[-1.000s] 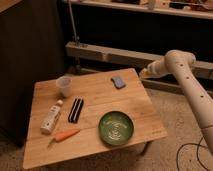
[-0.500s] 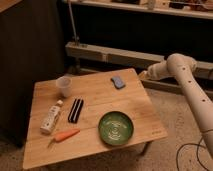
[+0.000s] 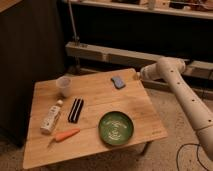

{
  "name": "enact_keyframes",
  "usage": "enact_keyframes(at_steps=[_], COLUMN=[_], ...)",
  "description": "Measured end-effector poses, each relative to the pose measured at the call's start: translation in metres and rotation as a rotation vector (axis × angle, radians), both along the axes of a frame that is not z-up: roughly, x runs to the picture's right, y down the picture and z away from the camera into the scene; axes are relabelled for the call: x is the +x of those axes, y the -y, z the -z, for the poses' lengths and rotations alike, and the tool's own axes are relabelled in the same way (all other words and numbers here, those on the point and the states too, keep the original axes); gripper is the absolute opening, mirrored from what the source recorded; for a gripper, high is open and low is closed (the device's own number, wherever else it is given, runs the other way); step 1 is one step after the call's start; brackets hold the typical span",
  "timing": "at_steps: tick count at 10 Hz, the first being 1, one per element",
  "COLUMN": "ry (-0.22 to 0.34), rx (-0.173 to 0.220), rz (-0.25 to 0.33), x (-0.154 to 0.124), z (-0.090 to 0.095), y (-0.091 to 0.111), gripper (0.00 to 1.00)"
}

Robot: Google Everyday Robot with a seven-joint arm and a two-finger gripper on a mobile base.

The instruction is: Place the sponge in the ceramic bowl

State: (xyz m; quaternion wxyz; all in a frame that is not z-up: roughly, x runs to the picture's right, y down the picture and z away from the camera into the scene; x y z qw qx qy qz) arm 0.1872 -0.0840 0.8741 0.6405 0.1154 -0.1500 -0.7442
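The sponge (image 3: 118, 81), a small blue-grey pad, lies flat near the far right edge of the wooden table (image 3: 140, 102). The ceramic bowl (image 3: 116, 128), green and shallow with a pale swirl inside, sits near the table's front right and holds nothing. My gripper (image 3: 137, 76) hangs at the end of the white arm that reaches in from the right. It is just right of the sponge, a little above the table's far right corner and apart from the sponge. The bowl is well in front of it.
A translucent white cup (image 3: 63, 86) stands at the table's far left. A black flat bar (image 3: 75, 110), a white bottle (image 3: 51, 117) lying down and an orange carrot (image 3: 66, 135) occupy the left half. A metal rail and dark shelving run behind the table.
The gripper drew back slightly to the right, then came left and lower, ending closer to the sponge. Nothing on the table has moved.
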Motion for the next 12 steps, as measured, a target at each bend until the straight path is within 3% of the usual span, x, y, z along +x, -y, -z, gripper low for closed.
enact_keyframes(at_steps=[4,5,7,10,12], ry=[0.035,0.036,0.011,-0.031,-0.029], rx=[-0.011,-0.028,-0.043,-0.063,-0.092], rz=[0.025,0.053,0.075,0.062,0.087], x=[-0.009,-0.017,-0.021,-0.012,-0.008], z=[0.010,0.007,-0.005,-0.035,-0.061], y=[0.002,0.004,0.008,0.003,-0.006], gripper=[0.48,0.62,0.79,0.80,0.80])
